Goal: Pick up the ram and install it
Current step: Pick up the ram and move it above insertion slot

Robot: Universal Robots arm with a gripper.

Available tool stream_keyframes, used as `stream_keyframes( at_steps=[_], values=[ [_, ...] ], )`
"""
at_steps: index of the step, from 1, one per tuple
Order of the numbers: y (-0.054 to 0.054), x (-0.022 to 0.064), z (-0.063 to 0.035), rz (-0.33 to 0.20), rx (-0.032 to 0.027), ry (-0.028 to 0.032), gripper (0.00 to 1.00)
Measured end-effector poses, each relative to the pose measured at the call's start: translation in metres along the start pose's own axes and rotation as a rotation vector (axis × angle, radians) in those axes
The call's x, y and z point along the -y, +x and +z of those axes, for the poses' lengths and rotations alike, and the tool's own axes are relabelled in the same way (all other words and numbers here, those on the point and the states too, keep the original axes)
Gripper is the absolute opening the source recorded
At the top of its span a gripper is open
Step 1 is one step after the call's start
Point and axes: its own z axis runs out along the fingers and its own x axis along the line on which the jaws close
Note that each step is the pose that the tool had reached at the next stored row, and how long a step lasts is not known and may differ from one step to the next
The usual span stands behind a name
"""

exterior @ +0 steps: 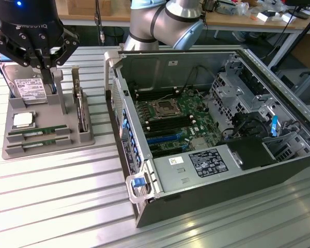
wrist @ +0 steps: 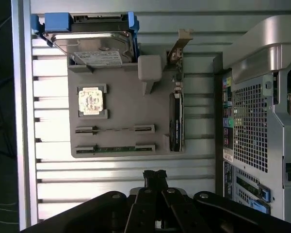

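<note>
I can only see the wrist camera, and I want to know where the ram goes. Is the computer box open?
Observer: Yes. The computer case lies open, with its green motherboard showing.
Operator: Are there places to plug it in?
Observer: Long black slots sit on both sides of the CPU socket; they look empty.
Operator: How high is the claw?
Observer: The claw hangs up in the air, above the tray.

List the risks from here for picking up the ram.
The jaws are shut above the gray holder; lowered like that, they may hit a ram stick rather than straddle it. The second ram stick and the CPU lie close by, so a small offset might catch the wrong part. The memory slots sit low inside the case; its wall could get bumped.
</note>
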Motion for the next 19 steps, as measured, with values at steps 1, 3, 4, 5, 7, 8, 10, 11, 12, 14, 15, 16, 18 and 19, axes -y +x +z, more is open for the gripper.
stream_keyframes(
  at_steps=[1,3,4,5,7,8,10,11,12,14,15,16,18,19],
  values=[
    [0.0,0.0,0.0,-0.015,-0.0006,-0.0004,0.11],
    [0.0,0.0,0.0,-0.042,-0.0019,-0.001,0.11],
    [0.0,0.0,0.0,-0.059,-0.0026,-0.0014,0.11],
    [0.0,0.0,0.0,-0.074,-0.0033,-0.0018,0.11],
    [0.0,0.0,0.0,-0.092,-0.0041,-0.0023,0.11],
    [0.0,0.0,0.0,-0.099,-0.0044,-0.0024,0.11],
    [0.0,0.0,0.0,-0.111,-0.0049,-0.0028,0.11],
    [0.0,0.0,0.0,-0.118,-0.0052,-0.0029,0.11],
    [0.0,0.0,0.0,-0.122,-0.0054,-0.003,0.11],
    [0.0,0.0,0.0,-0.128,-0.0056,-0.0031,0.11],
    [0.0,0.0,0.0,-0.132,-0.0058,-0.0032,0.11],
    [0.0,0.0,0.0,-0.138,-0.0061,-0.0034,0.11],
    [0.0,0.0,0.0,-0.147,-0.0065,-0.0036,0.11],
    [0.0,0.0,0.0,-0.151,-0.0067,-0.0037,0.11]
  ],
)
